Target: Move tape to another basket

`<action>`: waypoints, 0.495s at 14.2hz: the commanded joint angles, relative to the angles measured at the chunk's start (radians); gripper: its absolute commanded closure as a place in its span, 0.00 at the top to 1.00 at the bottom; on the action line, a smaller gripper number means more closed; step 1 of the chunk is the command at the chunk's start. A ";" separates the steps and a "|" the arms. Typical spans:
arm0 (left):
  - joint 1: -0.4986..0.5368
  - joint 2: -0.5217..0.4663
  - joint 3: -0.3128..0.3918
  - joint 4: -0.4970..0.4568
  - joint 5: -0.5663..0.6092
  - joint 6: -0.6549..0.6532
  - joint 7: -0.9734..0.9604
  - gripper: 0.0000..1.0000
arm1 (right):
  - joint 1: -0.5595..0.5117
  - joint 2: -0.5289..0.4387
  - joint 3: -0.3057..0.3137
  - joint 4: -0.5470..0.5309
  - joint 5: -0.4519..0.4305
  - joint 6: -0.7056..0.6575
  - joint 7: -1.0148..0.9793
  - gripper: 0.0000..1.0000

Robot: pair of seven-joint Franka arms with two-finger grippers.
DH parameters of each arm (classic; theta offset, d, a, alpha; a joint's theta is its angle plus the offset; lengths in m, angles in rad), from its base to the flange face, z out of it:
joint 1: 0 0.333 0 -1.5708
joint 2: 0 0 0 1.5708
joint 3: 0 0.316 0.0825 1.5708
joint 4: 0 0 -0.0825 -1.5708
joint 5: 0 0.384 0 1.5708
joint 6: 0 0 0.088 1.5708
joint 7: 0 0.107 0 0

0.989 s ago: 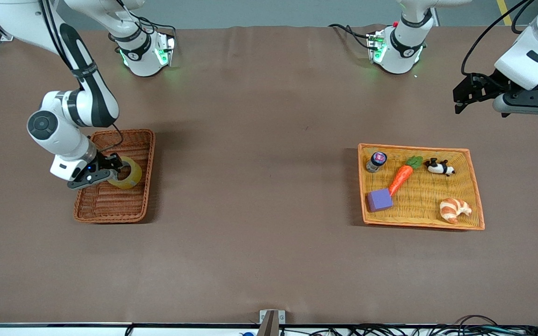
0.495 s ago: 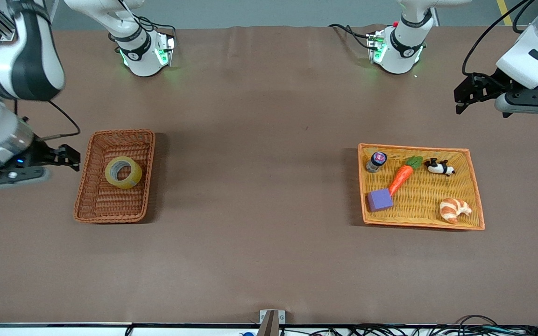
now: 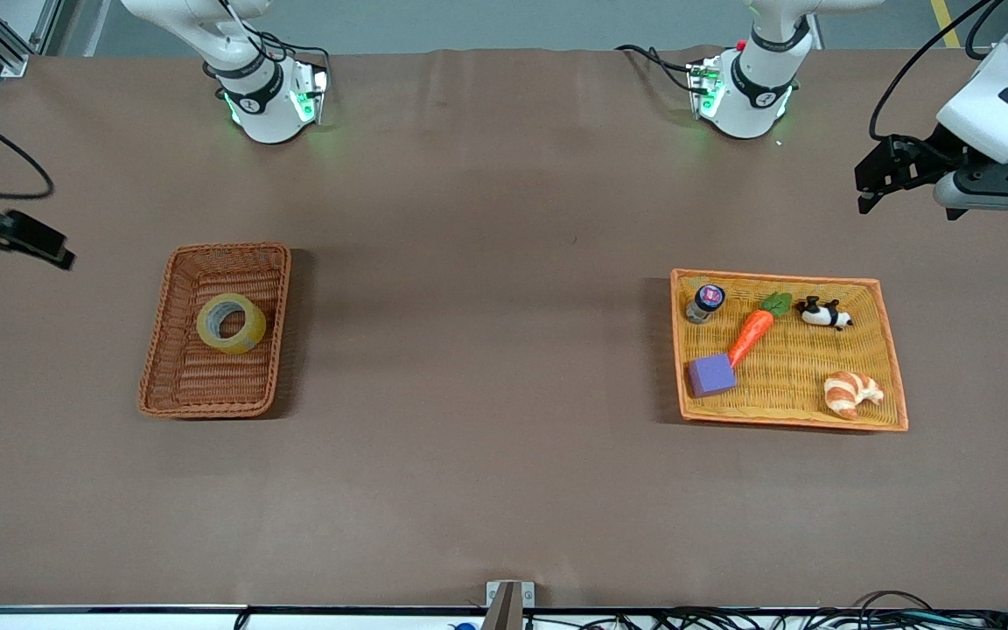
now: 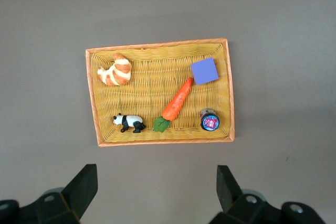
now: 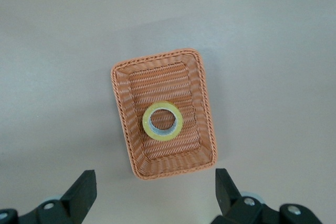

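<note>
Lying flat in basket (image 3: 173,385), tape (image 3: 231,323); right gripper (image 3: 18,238) half cut off, left gripper (image 3: 876,175) too (both jaws spread, empty); jar (image 3: 704,303) label unreadable.

My two bases (image 3: 272,101) are white cylinders ringed with black bands, each glowing green at the foot, with black cables trailing off them. My left arm (image 3: 1007,96) wears a smooth white shell with a small dark oblong mark and a black cable looping over it. Its hand (image 3: 990,179) is black with a grey bar and a round screw. My fingers (image 4: 84,184) are matte black wedges on black knuckles with round grey bolts.
</note>
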 commanded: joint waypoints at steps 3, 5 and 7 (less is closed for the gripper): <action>0.012 0.007 0.005 0.019 -0.030 -0.018 0.003 1.00 | 0.006 -0.032 -0.013 -0.042 0.019 0.030 0.004 1.00; 0.029 0.007 0.007 0.018 -0.038 -0.021 0.000 1.00 | 0.006 -0.031 -0.013 -0.050 0.020 0.053 0.002 1.00; 0.041 0.007 0.007 0.018 -0.041 -0.039 -0.032 1.00 | 0.012 -0.032 -0.011 -0.050 0.020 0.050 0.002 1.00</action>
